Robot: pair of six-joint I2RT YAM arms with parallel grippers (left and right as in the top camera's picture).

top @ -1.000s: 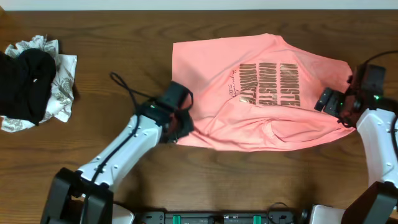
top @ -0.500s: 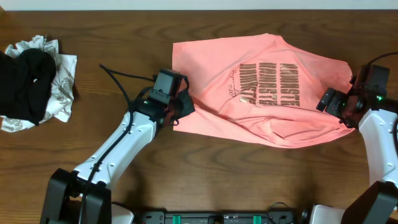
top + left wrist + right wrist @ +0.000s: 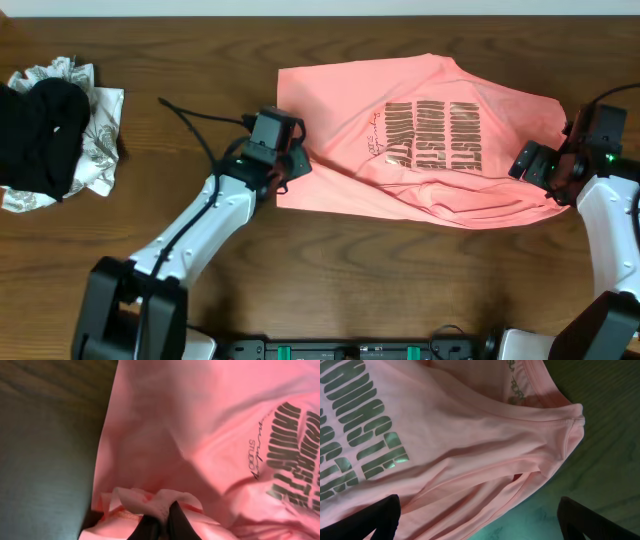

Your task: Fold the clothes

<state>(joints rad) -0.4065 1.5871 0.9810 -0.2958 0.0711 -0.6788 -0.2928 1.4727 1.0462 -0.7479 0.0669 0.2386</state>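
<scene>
My left pincer [image 3: 289, 166] is clamped on a bunched edge of the salmon T-shirt [image 3: 420, 150], which lies rumpled mid-frame on the counter [image 3: 400, 300]. My right pincer [image 3: 541, 172] stands wide and empty over the collar end at right. I judge the step to be flattening before the first fold. Next, the left should let go and take a new grip further right while the right stays open and still.

Passage and obstructions
Bare table [image 3: 420, 280] along front edge and left-centre; crumpled cloth pile [image 3: 50, 130] blocks left edge; T-shirt [image 3: 340, 110] covers right-centre.
</scene>
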